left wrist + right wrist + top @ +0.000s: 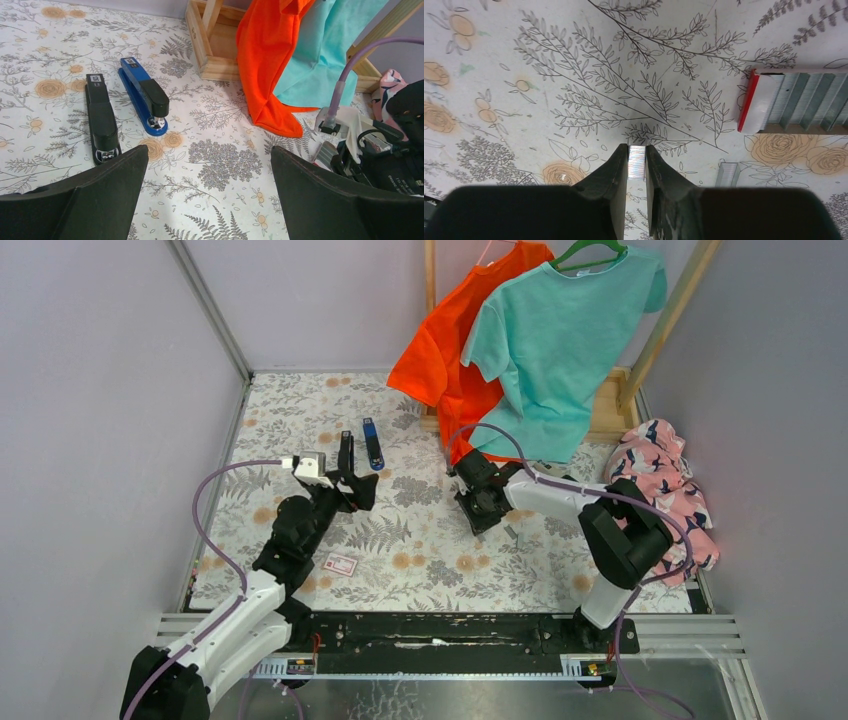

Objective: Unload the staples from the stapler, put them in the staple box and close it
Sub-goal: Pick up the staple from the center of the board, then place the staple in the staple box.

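The black stapler [346, 452] lies closed on the floral cloth, and it also shows in the left wrist view [101, 118]. My left gripper [356, 490] hovers just in front of it, open and empty [209, 152]. My right gripper [480, 505] is low over the cloth at the centre right. In the right wrist view it [636, 150] is shut on a short silvery strip of staples [636, 164]. A second staple strip [727, 174] lies loose on the cloth to its right.
A blue stapler [373, 443] lies beside the black one [144, 95]. A red-edged white tray of staple rows [794, 101] sits near my right gripper. A red-and-white card [341, 564] lies near the front left. Orange and teal shirts [520, 340] hang on a wooden rack at the back right.
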You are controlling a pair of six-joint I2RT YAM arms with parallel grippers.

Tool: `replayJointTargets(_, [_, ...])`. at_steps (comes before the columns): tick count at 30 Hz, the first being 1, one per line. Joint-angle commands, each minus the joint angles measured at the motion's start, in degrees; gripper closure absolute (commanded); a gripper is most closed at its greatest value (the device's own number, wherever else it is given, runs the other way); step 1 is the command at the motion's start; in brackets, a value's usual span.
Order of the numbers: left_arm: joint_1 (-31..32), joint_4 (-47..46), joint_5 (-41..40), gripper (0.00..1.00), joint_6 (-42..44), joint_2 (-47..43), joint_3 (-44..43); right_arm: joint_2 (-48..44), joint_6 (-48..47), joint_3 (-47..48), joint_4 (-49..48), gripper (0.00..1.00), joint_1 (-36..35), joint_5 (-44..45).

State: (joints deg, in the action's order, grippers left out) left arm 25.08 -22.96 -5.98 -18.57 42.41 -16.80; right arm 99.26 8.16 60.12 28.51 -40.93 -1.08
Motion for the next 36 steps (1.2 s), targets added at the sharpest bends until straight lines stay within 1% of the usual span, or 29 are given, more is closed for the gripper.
replayJointTargets(1, [0.1,-0.6,2.1,0.00,-1.8,-0.2,-0.5,-5.7,-1.6,-0.1,-2.8,0.83,0.6,-0.6])
replayJointTargets(6, [0.0,-5.0,5.9,0.00,-5.5,1.1,1.0,-9.7,-2.2,-0.5,-3.7,0.84,3.2,-1.7])
replayJointTargets(12, [0.1,-13.4,11.7,0.00,-10.9,6.6,2.8,-15.8,-4.3,-3.4,-7.7,0.84,7.2,-0.7])
replayJointTargets(16, [0.2,-18.1,14.4,0.00,-13.0,9.7,3.0,-18.8,-6.2,-6.6,-13.0,0.84,10.2,-0.1])
replayJointTargets(20, [0.3,-21.1,16.2,0.00,-13.9,11.8,2.9,-21.2,-9.4,-11.0,-19.5,0.84,11.5,2.0])
replayJointTargets(26, [0.7,-24.8,18.1,0.00,-15.5,14.9,2.9,-20.7,-12.7,-15.3,-26.9,0.84,14.9,2.1])
replayJointTargets(30, [0.9,-25.8,18.4,0.00,-15.6,15.4,3.1,-19.8,-15.0,-16.9,-30.3,0.84,17.8,1.5])
replayJointTargets(33, [1.0,-26.5,18.4,0.00,-15.7,15.9,3.3,-19.3,-17.4,-18.1,-32.6,0.84,18.3,1.2])
replayJointTargets(36, [1.1,-27.5,18.6,0.00,-16.0,16.7,3.6,-18.6,-17.6,-18.4,-34.0,0.84,18.3,-0.6])
